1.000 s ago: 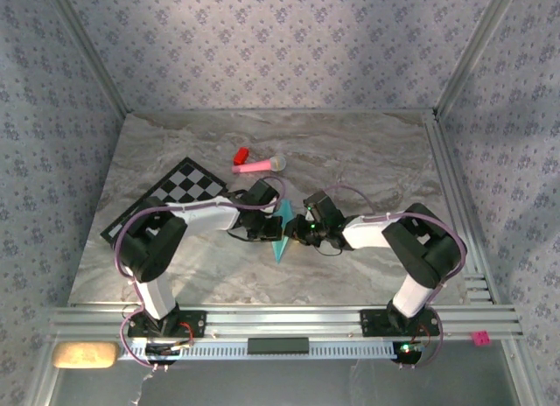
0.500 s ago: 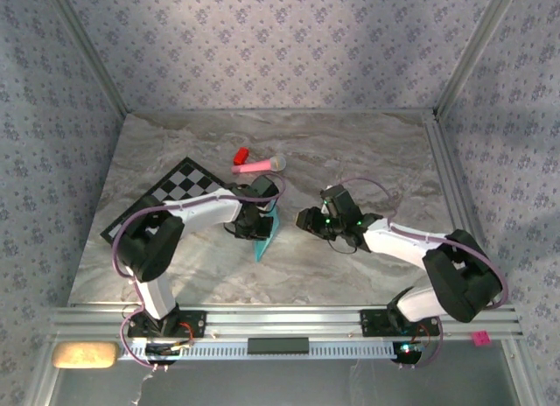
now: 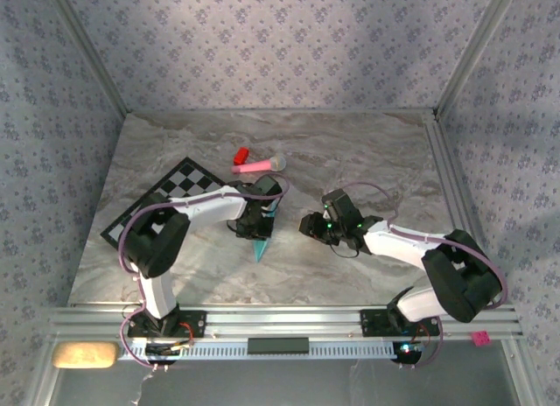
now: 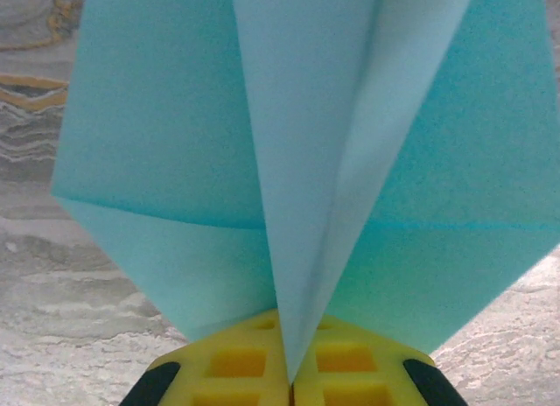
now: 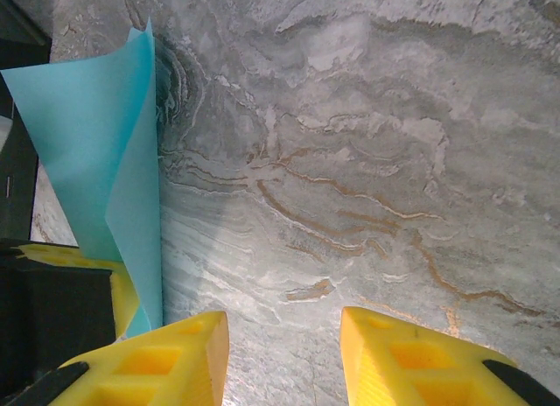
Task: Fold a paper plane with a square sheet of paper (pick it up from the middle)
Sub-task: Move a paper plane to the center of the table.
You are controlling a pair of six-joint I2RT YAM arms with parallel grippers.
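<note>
Now: left gripper (image 4: 292, 384) clenched on the paper plane (image 4: 306, 161) at its centre fold, right gripper (image 5: 284, 349) parted, empty, just beside it over the marble table (image 5: 367, 161).

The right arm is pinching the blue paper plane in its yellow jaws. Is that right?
No, it is the left arm. The left wrist view shows the left jaws shut on the paper plane at its centre fold. The right jaws stand open over the table, holding nothing.
</note>
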